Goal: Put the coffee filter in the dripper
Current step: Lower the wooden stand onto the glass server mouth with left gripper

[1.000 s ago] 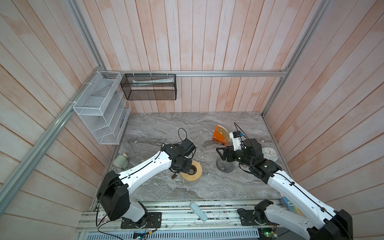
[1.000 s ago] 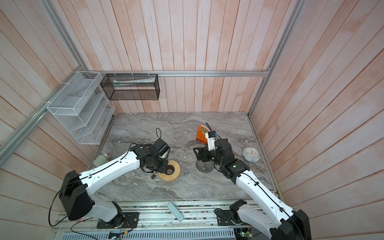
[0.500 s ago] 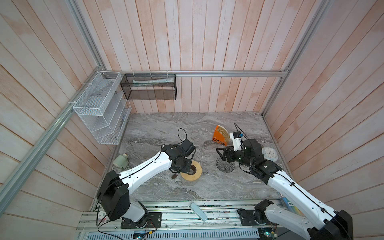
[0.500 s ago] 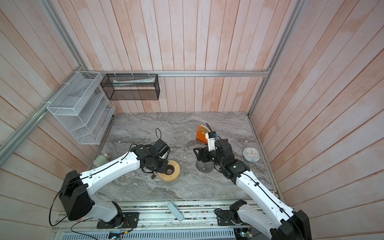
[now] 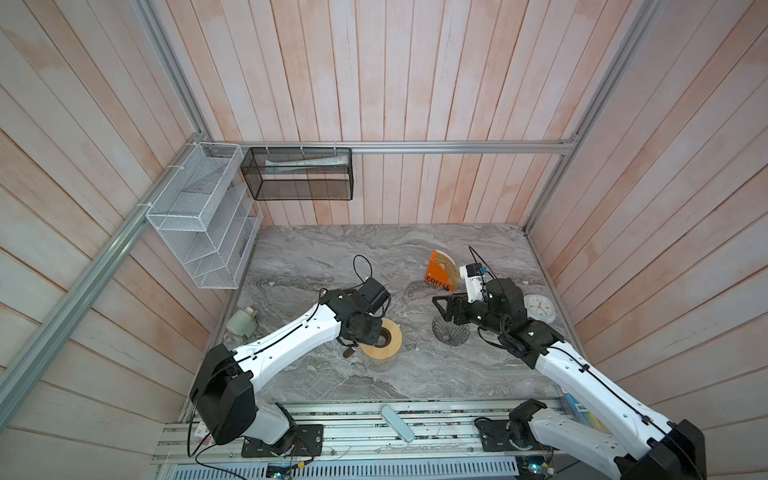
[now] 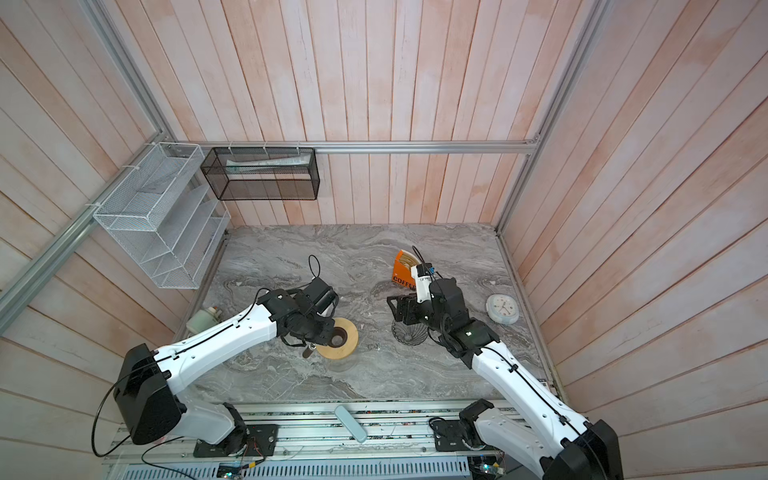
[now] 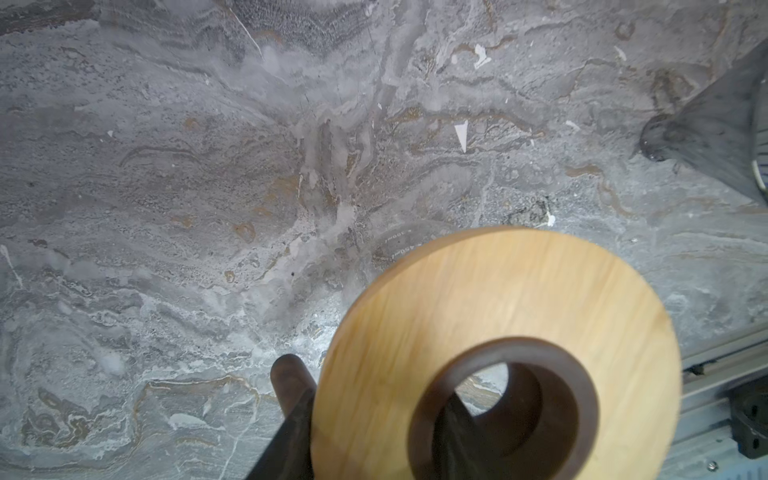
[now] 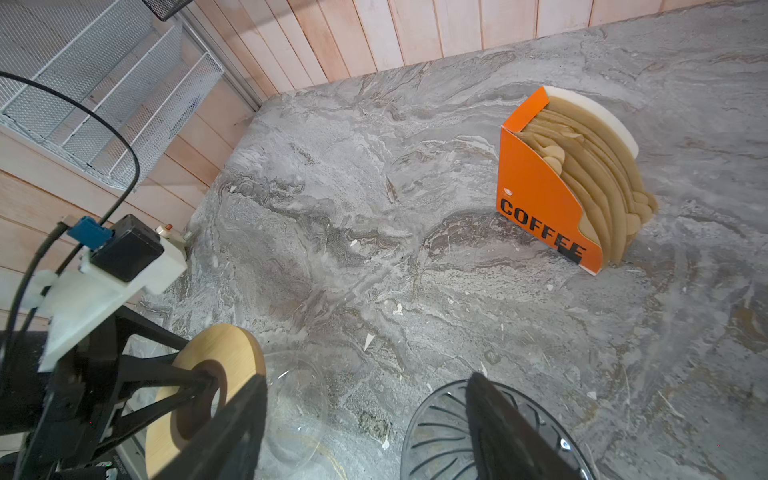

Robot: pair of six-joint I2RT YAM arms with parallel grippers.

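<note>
Tan coffee filters (image 8: 602, 178) stand stacked in the orange stand (image 8: 540, 199) at the back, also seen from above (image 5: 449, 266). The smoky ribbed dripper (image 5: 451, 334) (image 6: 409, 332) sits upright on the marble. My right gripper (image 8: 365, 415) (image 5: 445, 309) hovers just over the dripper's (image 8: 436, 432) far rim, open and holding nothing. My left gripper (image 7: 374, 449) (image 5: 365, 332) is shut on the pale wooden ring (image 7: 498, 299) (image 5: 384, 338), one finger through its hole and one outside. It holds the ring tilted over the clear glass jug (image 8: 291, 407). The dripper (image 7: 715, 124) also shows in the left wrist view.
A white clock (image 5: 539, 307) lies right of the right gripper. A small pale bottle (image 5: 243, 324) stands at the left edge. A white wire rack (image 5: 199, 216) and a black mesh basket (image 5: 299, 174) hang on the walls. A pale blue bar (image 5: 397, 424) lies on the front rail.
</note>
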